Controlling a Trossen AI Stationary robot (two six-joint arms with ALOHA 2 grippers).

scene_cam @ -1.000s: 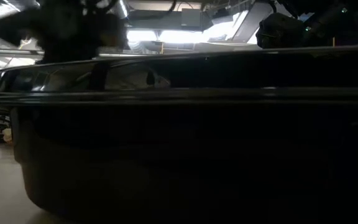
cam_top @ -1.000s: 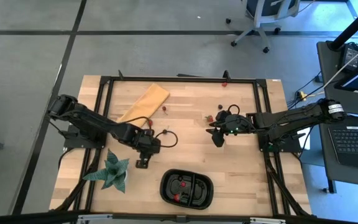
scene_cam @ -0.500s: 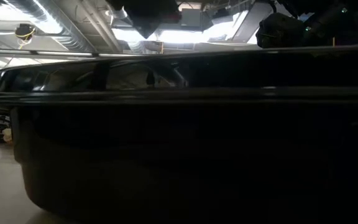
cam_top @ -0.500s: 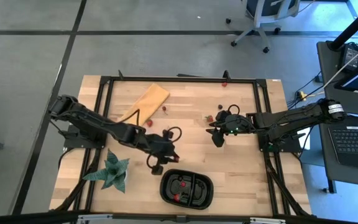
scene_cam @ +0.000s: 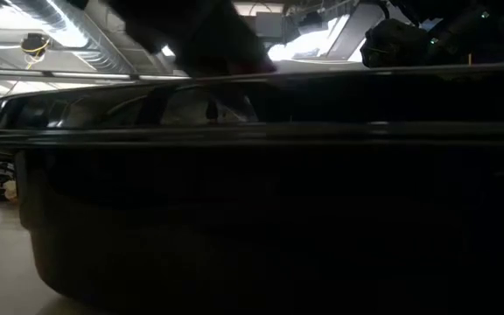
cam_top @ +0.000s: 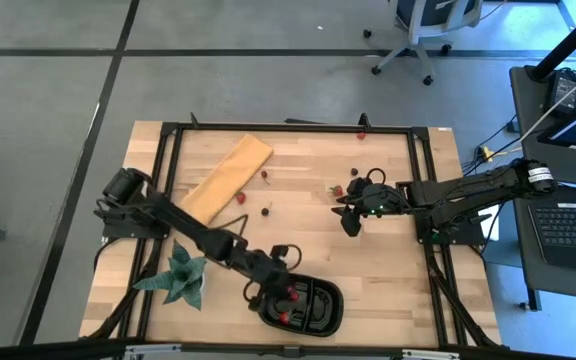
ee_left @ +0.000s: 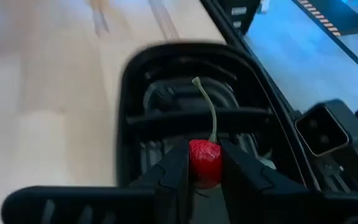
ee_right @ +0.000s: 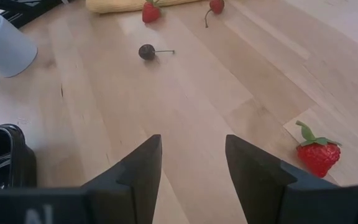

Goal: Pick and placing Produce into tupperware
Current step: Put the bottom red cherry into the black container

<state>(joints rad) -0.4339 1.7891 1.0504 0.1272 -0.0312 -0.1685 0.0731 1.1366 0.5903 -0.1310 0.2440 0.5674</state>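
The tupperware, a black glossy tray [cam_top: 318,312] with inner compartments, sits near the table's front edge with two red fruits [cam_top: 288,305] in it; its wall [scene_cam: 261,210] fills the low view. My left gripper [cam_top: 271,285] hangs over the tray's left end, shut on a red cherry [ee_left: 204,163] with a green stem. Loose produce lies farther back: a strawberry [ee_right: 319,152], a dark cherry [ee_right: 146,51] and red fruits [cam_top: 240,198] by the cloth. My right gripper [cam_top: 351,222] stands open above bare wood, right of centre, nothing between its fingers [ee_right: 145,165]. My left gripper pinches the cherry's round body [ee_left: 205,177] between its two fingers [ee_left: 174,174]. It comes slanting down from the table's left. The green stem [ee_left: 209,109] points away beyond the fingertips. The cherry is lifted clear, above the tray's compartments [ee_left: 166,99].
A yellow-orange folded cloth [cam_top: 230,175] lies at the far left of the table. A green spiky plant [cam_top: 180,275] stands at the near left, beside my left arm. A black frame [cam_top: 423,180] runs around the table. Bare wood lies between the tray and my right gripper.
My left gripper has travelled from the wood near the plant toward the table's right and near edge, ending over the tray's left end. It has tipped up from pointing steeply down to a shallower slant. My right arm kept still.
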